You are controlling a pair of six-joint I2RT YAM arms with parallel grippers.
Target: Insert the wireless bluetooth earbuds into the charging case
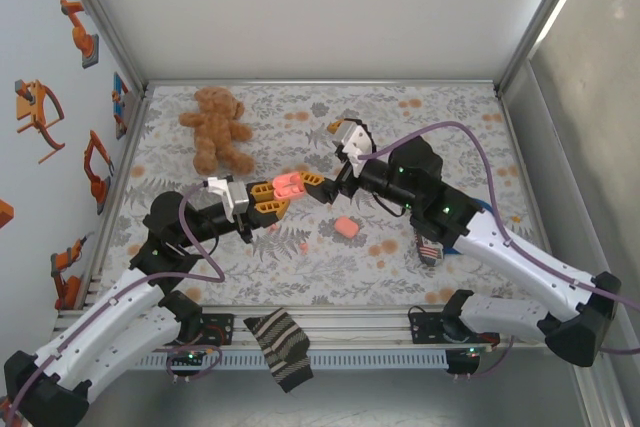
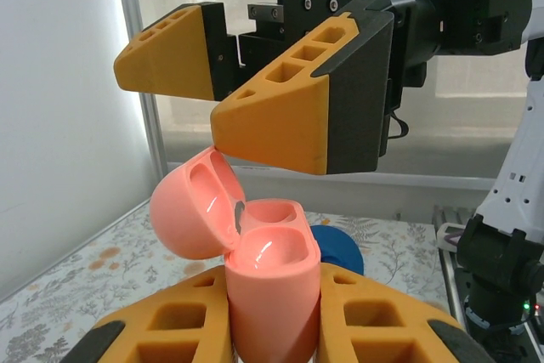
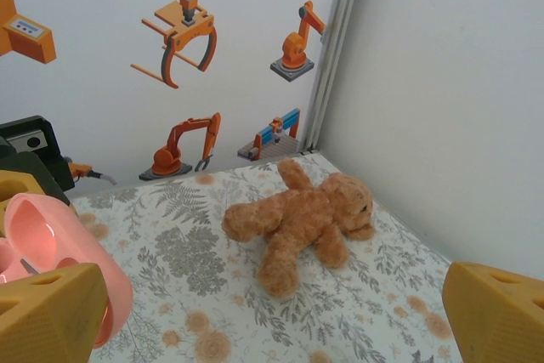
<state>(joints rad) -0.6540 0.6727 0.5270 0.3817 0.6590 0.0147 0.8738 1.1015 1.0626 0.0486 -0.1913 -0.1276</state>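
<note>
A brown-striped knitted cloth [image 1: 280,349] is hanging over the table's near edge at 6 o'clock. Beyond it a pink rounded-rectangle plastic case [image 1: 346,227] is lying on the floral tablecloth [image 1: 450,127], with a tiny salmon-pink speck [image 1: 303,245] at its 8 o'clock, too small to tell as an earbud. Above mid-table the left gripper [image 1: 281,197] is clamping the base of an open salmon-pink plastic charging case [image 2: 268,269], while the right gripper [image 1: 320,185] is hovering at its 3 o'clock with fingers spread apart, and a brown plush teddy bear [image 1: 215,127] is lying farther back at 11 o'clock.

Worktop [image 1: 330,292]: was covered with grey floral cloth [image 1: 450,127].
Far left: brown teddy bear [image 1: 215,129] lay sprawled.
Centre: closed pink case [image 1: 346,227] lay flat.
Near edge: striped fabric piece [image 1: 281,348] hung over.
</note>
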